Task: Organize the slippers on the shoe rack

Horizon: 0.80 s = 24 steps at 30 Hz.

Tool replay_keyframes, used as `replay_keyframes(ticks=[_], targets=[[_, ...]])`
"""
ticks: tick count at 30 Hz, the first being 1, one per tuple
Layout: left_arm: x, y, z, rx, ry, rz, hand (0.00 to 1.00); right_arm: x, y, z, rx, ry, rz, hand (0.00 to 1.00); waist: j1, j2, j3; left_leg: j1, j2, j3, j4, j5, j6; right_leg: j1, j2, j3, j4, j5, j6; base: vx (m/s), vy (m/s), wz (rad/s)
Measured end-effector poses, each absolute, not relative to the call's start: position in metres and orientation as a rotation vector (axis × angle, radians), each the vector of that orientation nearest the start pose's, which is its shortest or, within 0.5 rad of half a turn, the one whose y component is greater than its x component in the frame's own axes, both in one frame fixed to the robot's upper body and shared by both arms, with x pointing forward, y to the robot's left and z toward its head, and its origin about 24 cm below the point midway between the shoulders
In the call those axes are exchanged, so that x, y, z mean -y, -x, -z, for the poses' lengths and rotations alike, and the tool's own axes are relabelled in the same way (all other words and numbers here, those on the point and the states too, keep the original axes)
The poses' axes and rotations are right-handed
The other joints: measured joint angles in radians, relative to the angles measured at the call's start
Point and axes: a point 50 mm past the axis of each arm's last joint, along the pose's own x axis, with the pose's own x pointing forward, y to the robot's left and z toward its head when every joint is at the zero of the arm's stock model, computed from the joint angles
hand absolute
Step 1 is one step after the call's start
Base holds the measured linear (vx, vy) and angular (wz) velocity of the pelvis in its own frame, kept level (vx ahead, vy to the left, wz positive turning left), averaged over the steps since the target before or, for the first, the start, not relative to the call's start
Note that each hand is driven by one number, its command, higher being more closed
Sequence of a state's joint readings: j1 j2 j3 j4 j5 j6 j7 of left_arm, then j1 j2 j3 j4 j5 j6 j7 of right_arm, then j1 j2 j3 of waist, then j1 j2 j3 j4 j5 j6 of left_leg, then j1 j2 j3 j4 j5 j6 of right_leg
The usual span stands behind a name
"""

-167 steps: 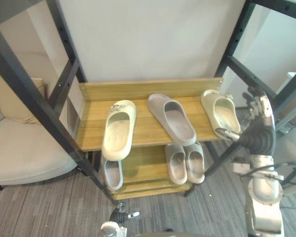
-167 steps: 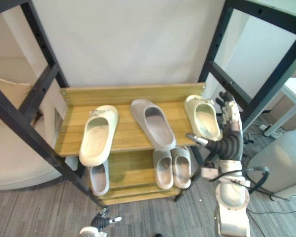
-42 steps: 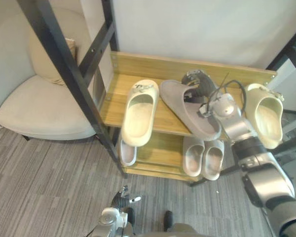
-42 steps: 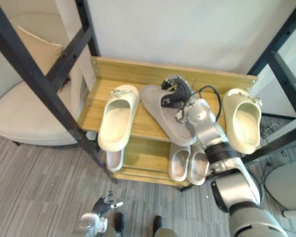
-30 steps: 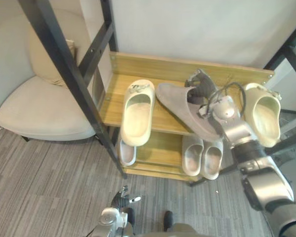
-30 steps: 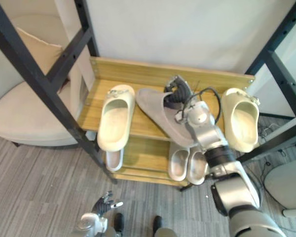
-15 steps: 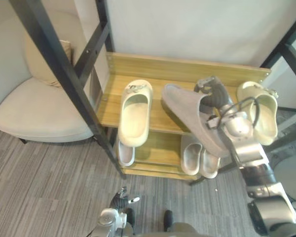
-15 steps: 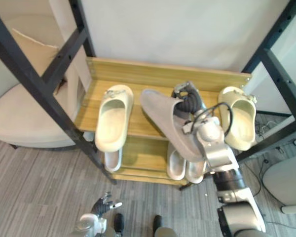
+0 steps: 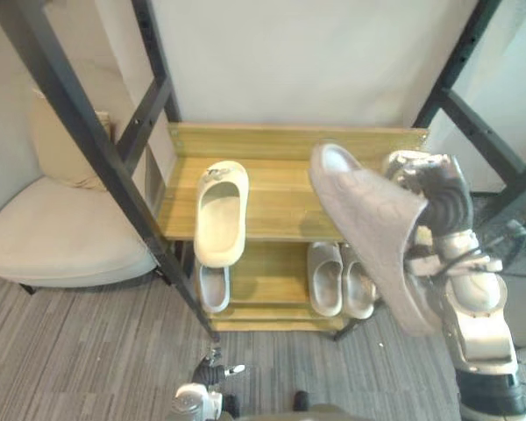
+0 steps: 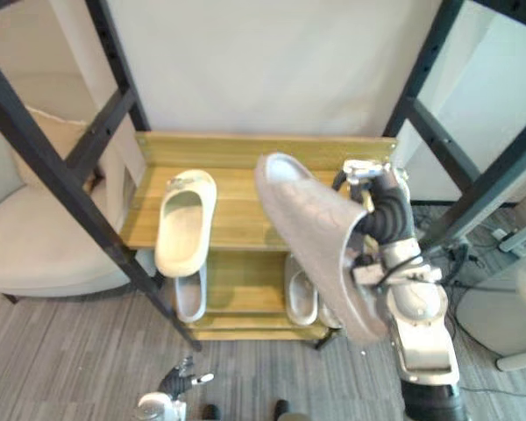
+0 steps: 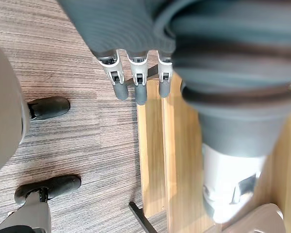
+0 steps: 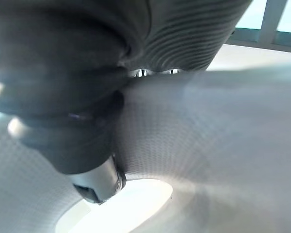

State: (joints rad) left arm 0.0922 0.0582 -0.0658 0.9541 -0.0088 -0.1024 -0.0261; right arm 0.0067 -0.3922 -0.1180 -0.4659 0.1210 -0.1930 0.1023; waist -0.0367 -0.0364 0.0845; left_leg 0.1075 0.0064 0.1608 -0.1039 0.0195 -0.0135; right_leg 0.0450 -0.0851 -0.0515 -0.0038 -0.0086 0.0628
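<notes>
The grey slipper is held in the air over the right side of the shoe rack, with the fingers of the right hand curled round it. The left hand is seen low, its fingers straight. A cream slipper is laid on the upper shelf. The grey one is not yet placed, so some of the work is judged to be left.

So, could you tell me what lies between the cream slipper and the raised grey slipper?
Only bare top shelf, in both eye views, separates the cream slipper from the grey slipper in the right hand.
</notes>
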Motion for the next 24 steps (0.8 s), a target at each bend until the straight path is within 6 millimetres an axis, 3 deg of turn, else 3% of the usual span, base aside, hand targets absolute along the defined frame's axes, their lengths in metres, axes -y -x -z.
replay_keyframes(ticks=[9,13,16,19,21,24], targets=[[-0.159,-0.11,0.155,-0.978,-0.076,0.079,0.0,0.192,-0.187,-0.119,0.371,0.203,-0.188,1.0,-0.021,0.014,-0.018,0.088,0.002,0.033,0.0,-0.018,-0.01,0.063,0.005,0.029,0.01,-0.011,-0.003,-0.02,0.007,-0.11],[-0.157,-0.109,0.155,-0.98,-0.09,0.101,0.0,0.177,-0.178,-0.094,0.254,0.149,-0.272,1.0,-0.022,0.017,-0.006,0.016,-0.001,0.037,0.102,-0.076,-0.009,-0.019,-0.01,0.038,0.15,-0.082,-0.003,-0.08,-0.006,-0.01],[-0.154,-0.125,0.149,-0.926,-0.095,0.118,0.0,0.172,-0.187,-0.077,0.191,0.132,-0.299,1.0,-0.019,0.029,0.06,-0.139,0.019,0.02,0.366,-0.172,-0.011,-0.118,-0.016,0.03,0.298,-0.122,-0.009,-0.11,-0.034,0.14],[-0.15,-0.145,0.142,-0.865,-0.083,0.119,0.0,0.168,-0.206,-0.074,0.184,0.167,-0.303,1.0,-0.018,0.066,0.138,-0.305,0.05,0.005,0.562,-0.24,-0.003,-0.255,-0.005,0.026,0.439,-0.163,-0.019,-0.22,-0.026,0.13],[-0.149,-0.162,0.135,-0.818,-0.081,0.12,0.0,0.166,-0.22,-0.076,0.193,0.186,-0.285,1.0,-0.017,0.082,0.193,-0.403,0.058,-0.019,0.644,-0.251,-0.002,-0.341,-0.007,0.007,0.517,-0.187,-0.02,-0.24,-0.052,0.26],[-0.154,-0.184,0.122,-0.734,-0.091,0.094,0.0,0.161,-0.238,-0.093,0.271,0.223,-0.262,1.0,-0.006,0.084,0.265,-0.514,0.068,-0.04,0.728,-0.255,-0.01,-0.443,-0.012,-0.013,0.614,-0.21,-0.038,-0.16,-0.071,0.21]])
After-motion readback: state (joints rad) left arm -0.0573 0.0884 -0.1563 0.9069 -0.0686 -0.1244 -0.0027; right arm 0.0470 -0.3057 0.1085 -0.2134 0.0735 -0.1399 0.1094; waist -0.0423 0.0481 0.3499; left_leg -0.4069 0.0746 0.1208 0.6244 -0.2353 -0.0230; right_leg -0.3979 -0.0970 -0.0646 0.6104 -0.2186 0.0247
